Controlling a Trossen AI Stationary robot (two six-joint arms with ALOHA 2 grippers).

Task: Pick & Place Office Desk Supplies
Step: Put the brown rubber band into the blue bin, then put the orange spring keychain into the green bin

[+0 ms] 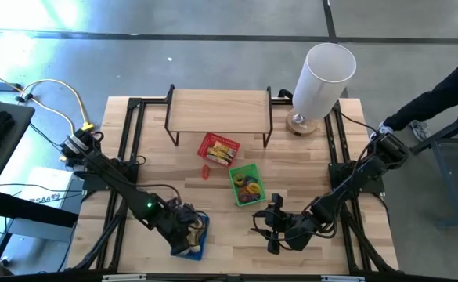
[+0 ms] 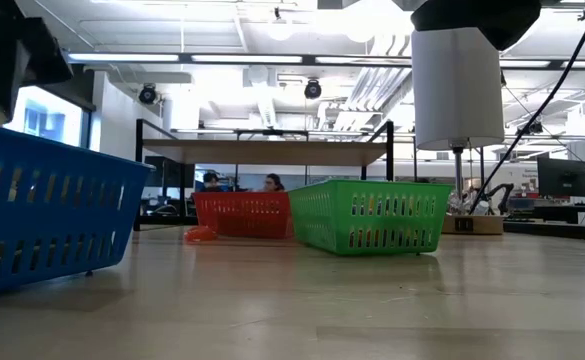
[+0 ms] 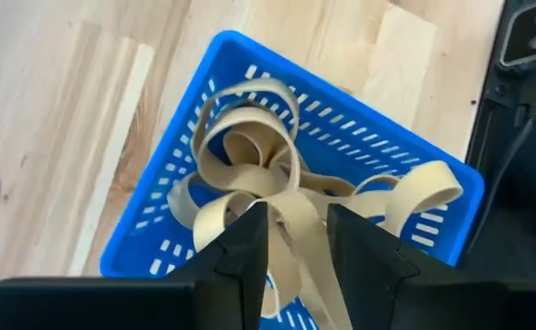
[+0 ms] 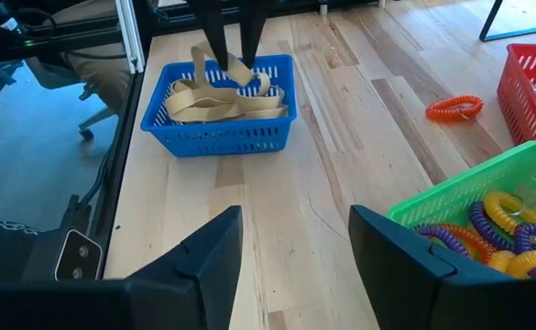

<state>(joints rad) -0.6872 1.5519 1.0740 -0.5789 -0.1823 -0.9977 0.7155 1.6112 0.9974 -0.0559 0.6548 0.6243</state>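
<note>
My left gripper points down into the blue basket near the table's near-left corner, shut on one of the pale tan bands piled inside. My right gripper hovers open over bare table to the right of the blue basket, touching nothing. Purple, orange and yellow loops lie in the green basket. Small yellow blocks sit in the red basket. One orange loop lies flat on the table. My left gripper has a tan band strip pinched between its two fingers, coming from above and pointing down into the basket. One layer or several, I cannot tell. The rest of the band lies slack on the pile in the blue basket.
A wooden shelf on a black frame stands at the far edge, with a tall white cylinder at the far right. Black rails run along both table sides. Bare wood lies between the two grippers. A person's dark trouser leg shows beyond the right edge.
</note>
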